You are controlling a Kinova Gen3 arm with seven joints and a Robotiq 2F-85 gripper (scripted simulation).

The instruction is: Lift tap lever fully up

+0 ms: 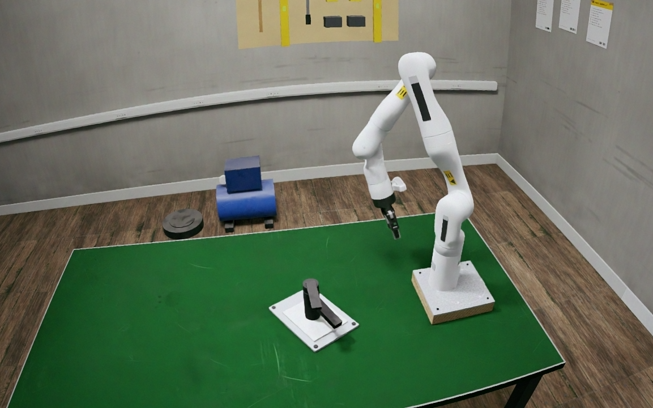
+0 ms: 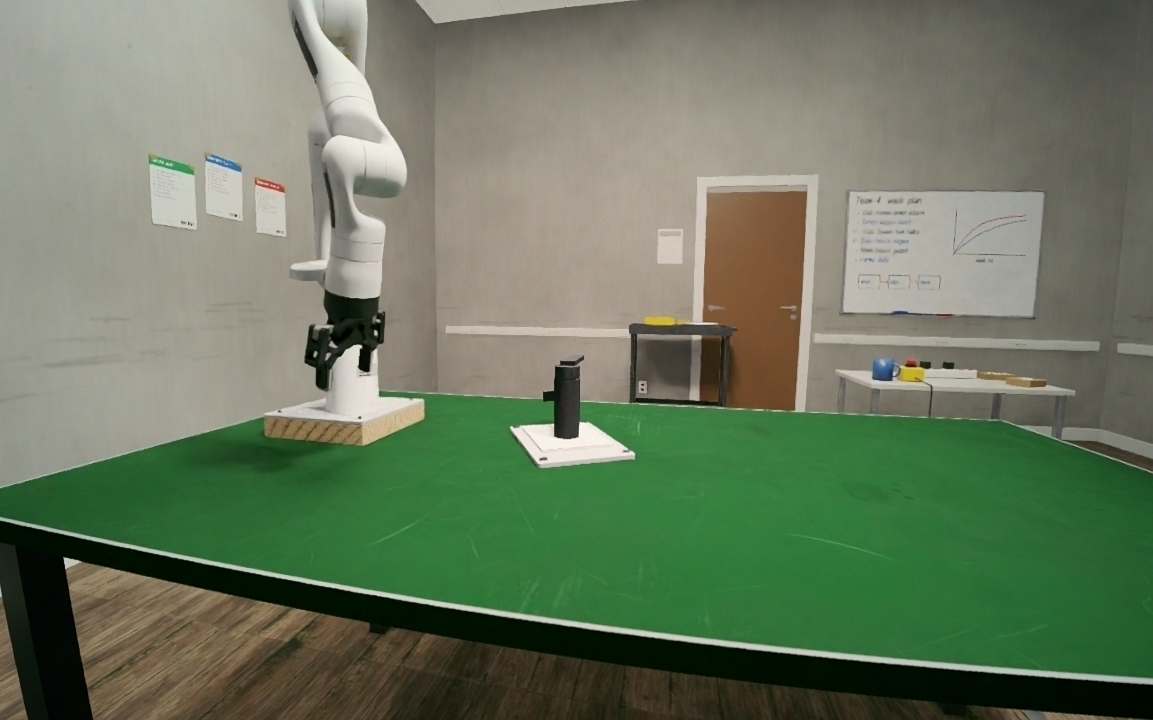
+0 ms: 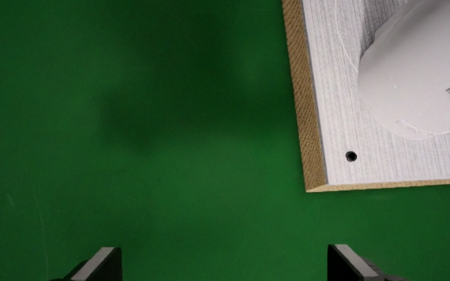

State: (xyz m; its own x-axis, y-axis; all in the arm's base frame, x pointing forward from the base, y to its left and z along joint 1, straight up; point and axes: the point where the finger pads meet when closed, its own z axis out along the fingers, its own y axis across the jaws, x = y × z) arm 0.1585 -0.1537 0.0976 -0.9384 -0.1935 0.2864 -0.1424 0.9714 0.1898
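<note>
A black tap [image 1: 308, 300] [image 2: 566, 401] stands upright on a white base plate [image 1: 293, 321] [image 2: 598, 446] near the middle of the green table [image 1: 166, 304] [image 2: 741, 519]. Its lever [image 1: 331, 315] lies low, pointing toward the front in the top view. My gripper [image 1: 394, 230] [image 2: 340, 365] [image 3: 224, 268] is open and empty. It hangs above the table beside the arm's base, well behind and to the right of the tap. The wrist view shows only bare table and the base's corner, not the tap.
The arm's wooden base block [image 1: 452, 299] [image 2: 343, 419] [image 3: 385, 156] stands at the table's right side. A blue machine [image 1: 244, 190] and a dark disc [image 1: 182, 223] sit on the floor behind the table.
</note>
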